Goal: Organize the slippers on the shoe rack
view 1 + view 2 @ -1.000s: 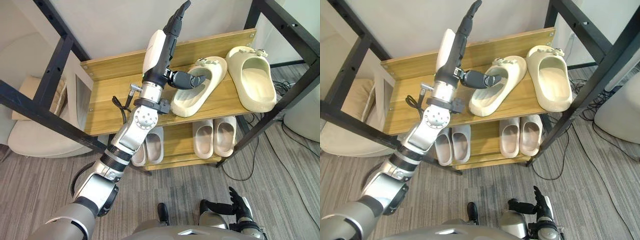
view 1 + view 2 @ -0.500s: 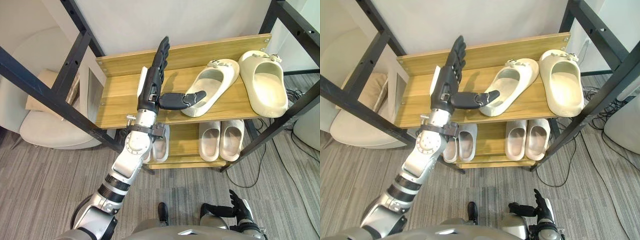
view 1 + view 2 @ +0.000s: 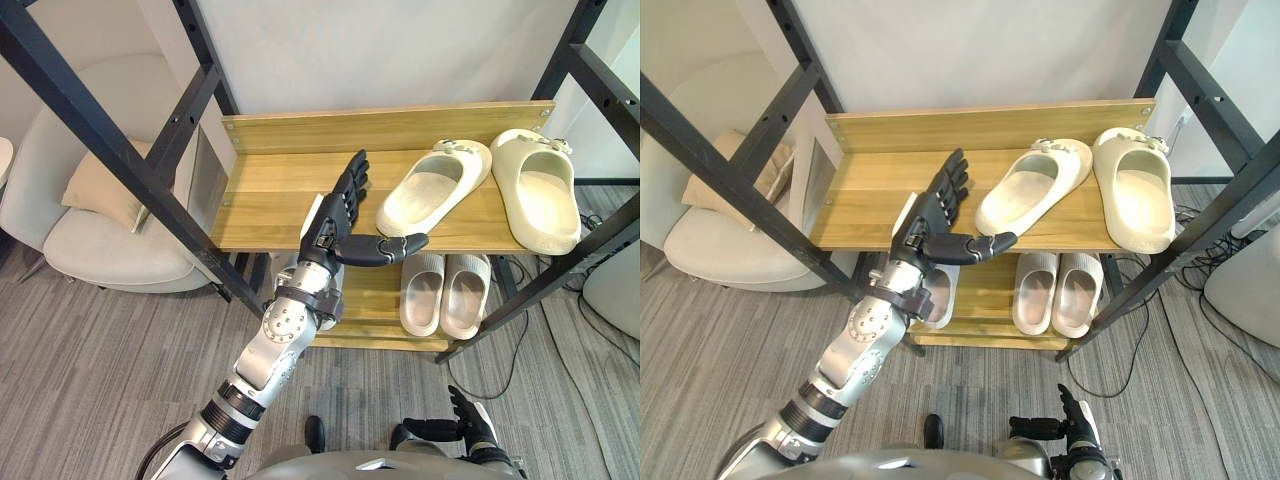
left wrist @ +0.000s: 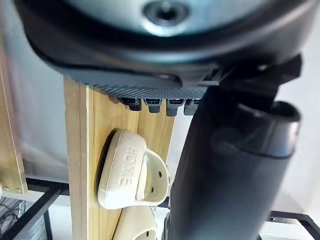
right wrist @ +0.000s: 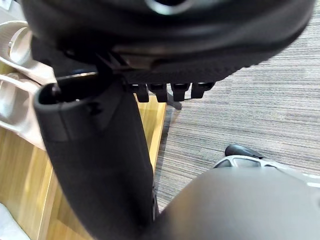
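left hand [image 3: 338, 228] open, empty, near the skewed slipper [image 3: 432, 186] on rack [image 3: 265, 190] top shelf. likely light, squashy foam, not fragile; pinch upper strap or heel rim. right hand [image 3: 468, 422] low, relaxed open.

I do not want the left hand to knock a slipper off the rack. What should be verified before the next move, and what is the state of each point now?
1. Left hand empty, fingers straight: ok.
2. Thumb clear of slanted slipper heel: cannot tell.
3. That slipper parallel to its partner: not ok.
4. Free space on top shelf beside them: ok.
5. Lower pair side by side: ok.
6. Right hand low, open, idle: ok.
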Tool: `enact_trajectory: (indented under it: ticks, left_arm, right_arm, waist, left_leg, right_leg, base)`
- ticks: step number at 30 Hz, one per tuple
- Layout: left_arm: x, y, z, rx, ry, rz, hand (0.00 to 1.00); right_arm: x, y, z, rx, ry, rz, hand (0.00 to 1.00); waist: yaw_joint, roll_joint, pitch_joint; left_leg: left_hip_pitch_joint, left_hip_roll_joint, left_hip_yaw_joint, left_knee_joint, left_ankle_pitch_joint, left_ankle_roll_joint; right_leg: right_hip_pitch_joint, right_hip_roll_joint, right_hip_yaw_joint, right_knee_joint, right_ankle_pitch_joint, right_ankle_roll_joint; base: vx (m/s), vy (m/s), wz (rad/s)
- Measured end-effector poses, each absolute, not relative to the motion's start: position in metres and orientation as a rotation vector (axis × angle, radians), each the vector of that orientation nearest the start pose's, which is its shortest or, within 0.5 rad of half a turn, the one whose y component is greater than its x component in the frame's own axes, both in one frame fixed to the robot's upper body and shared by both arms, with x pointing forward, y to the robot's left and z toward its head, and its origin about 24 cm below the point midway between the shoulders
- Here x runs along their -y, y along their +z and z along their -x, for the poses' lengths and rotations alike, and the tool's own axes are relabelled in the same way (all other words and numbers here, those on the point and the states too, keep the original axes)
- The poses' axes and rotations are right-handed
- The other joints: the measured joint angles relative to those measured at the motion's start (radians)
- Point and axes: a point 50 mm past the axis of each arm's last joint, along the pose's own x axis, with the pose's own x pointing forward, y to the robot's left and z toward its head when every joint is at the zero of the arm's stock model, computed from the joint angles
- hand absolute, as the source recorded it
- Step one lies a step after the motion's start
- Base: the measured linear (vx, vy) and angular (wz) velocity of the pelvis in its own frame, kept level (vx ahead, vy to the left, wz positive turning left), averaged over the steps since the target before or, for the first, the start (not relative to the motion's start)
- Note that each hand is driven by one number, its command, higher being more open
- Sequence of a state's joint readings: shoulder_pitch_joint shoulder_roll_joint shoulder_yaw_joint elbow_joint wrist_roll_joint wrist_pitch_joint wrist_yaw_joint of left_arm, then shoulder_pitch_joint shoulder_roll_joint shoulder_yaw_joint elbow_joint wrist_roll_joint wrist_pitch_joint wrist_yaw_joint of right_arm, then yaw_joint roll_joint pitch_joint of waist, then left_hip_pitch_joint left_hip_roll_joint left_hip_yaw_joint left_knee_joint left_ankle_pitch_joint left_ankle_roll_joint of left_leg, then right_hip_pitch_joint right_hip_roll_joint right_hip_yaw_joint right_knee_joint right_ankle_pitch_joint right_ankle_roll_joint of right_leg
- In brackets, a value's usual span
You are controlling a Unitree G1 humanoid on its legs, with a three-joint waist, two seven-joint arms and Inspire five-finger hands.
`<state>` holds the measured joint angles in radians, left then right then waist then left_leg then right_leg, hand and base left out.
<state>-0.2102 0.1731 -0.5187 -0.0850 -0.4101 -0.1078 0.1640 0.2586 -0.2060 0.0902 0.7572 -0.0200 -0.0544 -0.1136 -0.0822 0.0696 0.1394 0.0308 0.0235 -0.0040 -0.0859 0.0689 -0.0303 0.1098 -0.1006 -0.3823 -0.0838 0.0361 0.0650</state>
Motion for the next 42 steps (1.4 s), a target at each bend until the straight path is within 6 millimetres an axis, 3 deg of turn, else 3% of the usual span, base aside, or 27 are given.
enact_trajectory:
  ticks: [7, 17, 31, 39, 42]
  left_arm:
    - [-0.033, 0.095, -0.247, 0.169, -0.522, 0.255, 1.00]
    - [0.019, 0.094, -0.233, 0.122, -0.726, 0.236, 1.00]
    - [0.020, 0.092, -0.252, 0.124, -0.694, 0.152, 1.00]
    - [0.007, 0.093, -0.262, 0.136, -0.658, 0.138, 1.00]
    - [-0.007, 0.095, -0.268, 0.154, -0.591, 0.144, 1.00]
  right_arm:
    - [0.215, -0.140, -0.089, -0.952, -0.109, 0.279, 1.00]
    - [0.213, -0.140, -0.090, -0.949, -0.118, 0.279, 1.00]
    - [0.211, -0.142, -0.092, -0.954, -0.128, 0.258, 1.00]
    - [0.207, -0.144, -0.095, -0.960, -0.125, 0.247, 1.00]
    - [0.207, -0.145, -0.095, -0.971, -0.123, 0.249, 1.00]
  waist:
    - [0.005, -0.015, -0.013]
    - [0.000, -0.022, -0.026]
    - [-0.008, -0.038, -0.025]
    - [-0.015, -0.054, -0.017]
    - [-0.015, -0.055, -0.016]
  left_leg:
    - [0.000, -0.001, -0.006, 0.000, 0.002, 0.000]
    - [0.004, -0.003, 0.004, -0.001, 0.003, 0.001]
    - [0.009, -0.012, 0.016, -0.001, 0.006, 0.005]
    - [0.009, -0.012, 0.022, -0.005, 0.005, 0.003]
    - [0.009, -0.011, 0.019, -0.005, 0.004, 0.003]
  right_leg:
    - [0.002, -0.001, -0.007, -0.001, 0.000, 0.001]
    - [0.000, -0.009, 0.006, -0.003, 0.005, 0.006]
    - [0.001, -0.017, 0.011, -0.005, 0.016, 0.015]
    - [-0.001, -0.017, 0.018, -0.005, 0.021, 0.016]
    - [-0.002, -0.016, 0.017, -0.005, 0.019, 0.014]
  base:
    - [-0.01, 0.002, 0.02]
    - [-0.01, 0.015, -0.03]
    - [-0.01, 0.007, -0.01]
    - [-0.02, 0.009, -0.02]
    - [0.00, 0.000, 0.00]
